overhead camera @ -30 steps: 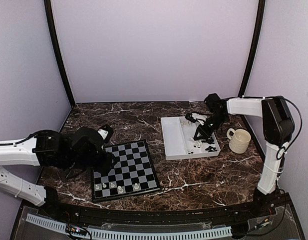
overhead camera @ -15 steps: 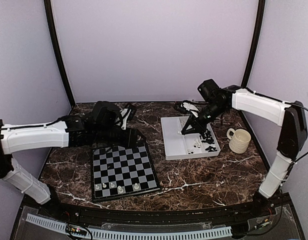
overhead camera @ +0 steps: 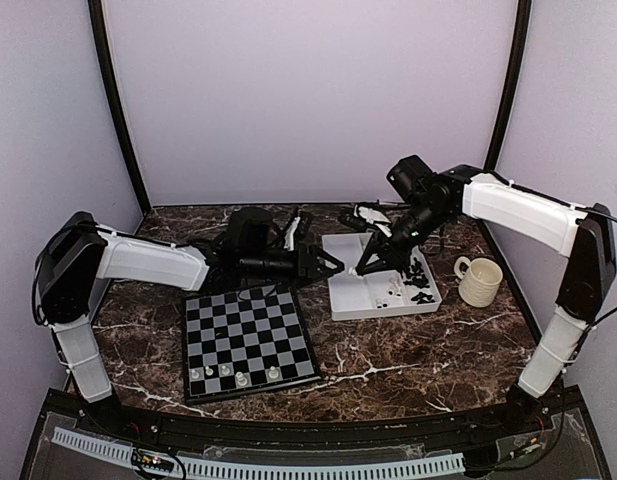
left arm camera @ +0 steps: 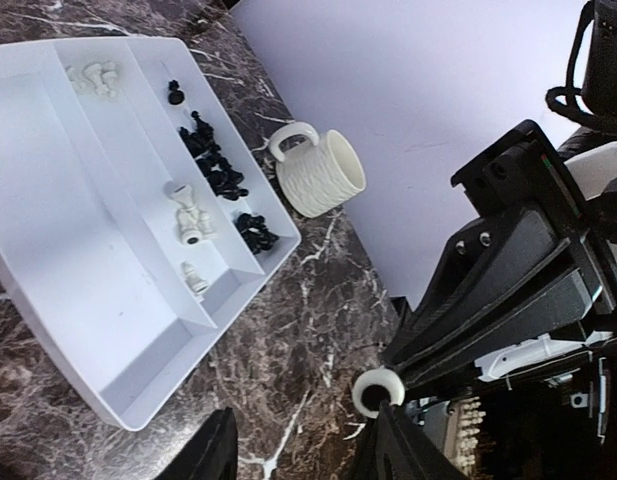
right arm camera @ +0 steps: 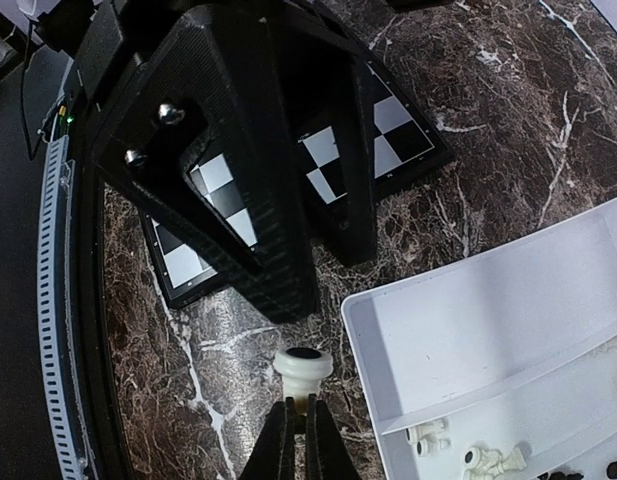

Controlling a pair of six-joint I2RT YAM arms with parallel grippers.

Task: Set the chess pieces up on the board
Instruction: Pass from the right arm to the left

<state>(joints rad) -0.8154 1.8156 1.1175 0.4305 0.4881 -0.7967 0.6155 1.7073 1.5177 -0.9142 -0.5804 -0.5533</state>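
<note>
My right gripper [right arm camera: 298, 418] is shut on a white chess piece [right arm camera: 304, 367], held by its top with the round base pointing outward. It hangs in the air near the tray's left edge. My left gripper [overhead camera: 332, 266] is open and reaches across from the left. Its two black fingers [right arm camera: 243, 170] point at the held piece from just beside it. From the left wrist view the piece's ringed base [left arm camera: 378, 392] sits close by my right-hand finger [left arm camera: 396, 450]. Several white pieces [overhead camera: 226, 371] stand on the board's near row.
The white three-compartment tray [overhead camera: 350, 272] lies right of the board. Loose black pieces [left arm camera: 214, 162] sit in its right compartment, white pieces in its middle one. A cream ribbed mug [overhead camera: 480, 280] stands right of the tray. Purple walls enclose the table.
My left arm swung from the board's left side across to the tray's left edge. My right gripper lifted out of the tray and moved left, carrying the white piece towards the left gripper.
</note>
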